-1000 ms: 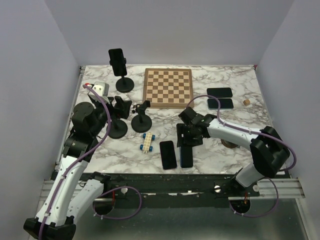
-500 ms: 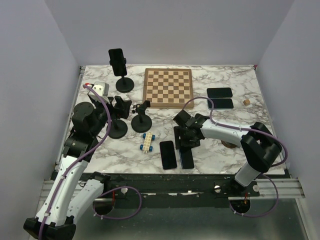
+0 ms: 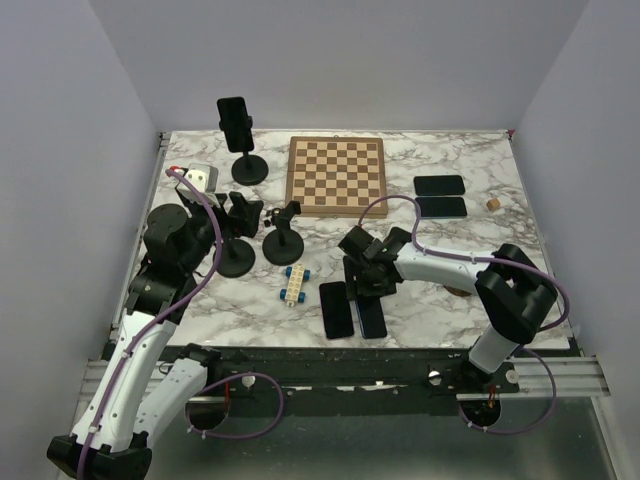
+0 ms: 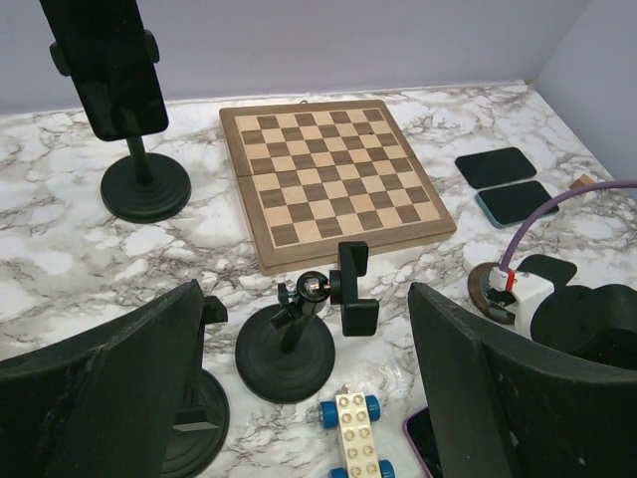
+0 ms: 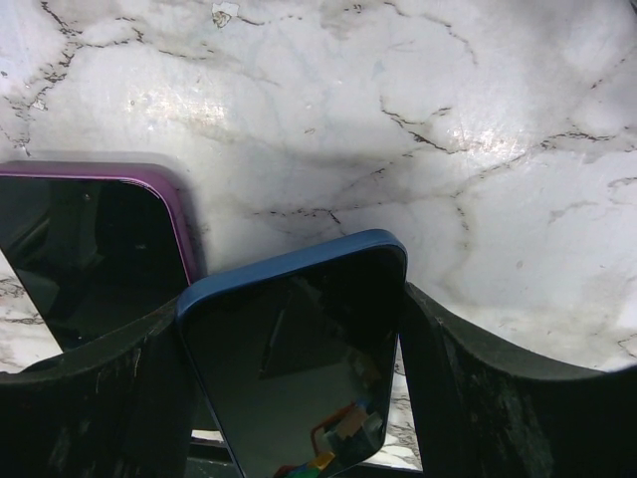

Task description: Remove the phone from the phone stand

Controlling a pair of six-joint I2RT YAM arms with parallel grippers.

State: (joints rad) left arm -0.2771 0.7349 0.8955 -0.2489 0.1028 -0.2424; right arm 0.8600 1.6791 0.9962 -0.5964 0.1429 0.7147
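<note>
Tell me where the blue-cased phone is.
In the top view the blue-cased phone lies near the front edge of the table, between the right gripper fingers, just right of the purple-cased phone.

The table point(image 3: 450, 160) is white marble with grey veins. The chessboard point(image 3: 336, 175) has light and dark brown checks inside a tan wooden border. The blue-cased phone point(image 5: 299, 378) has a glossy black screen, and the neighbouring phone point(image 5: 90, 249) has a purple rim. The toy block point(image 4: 356, 433) is cream with blue wheels. The phone stands point(image 4: 289, 354) are black. One far phone point(image 4: 513, 202) seems teal-edged.
</note>
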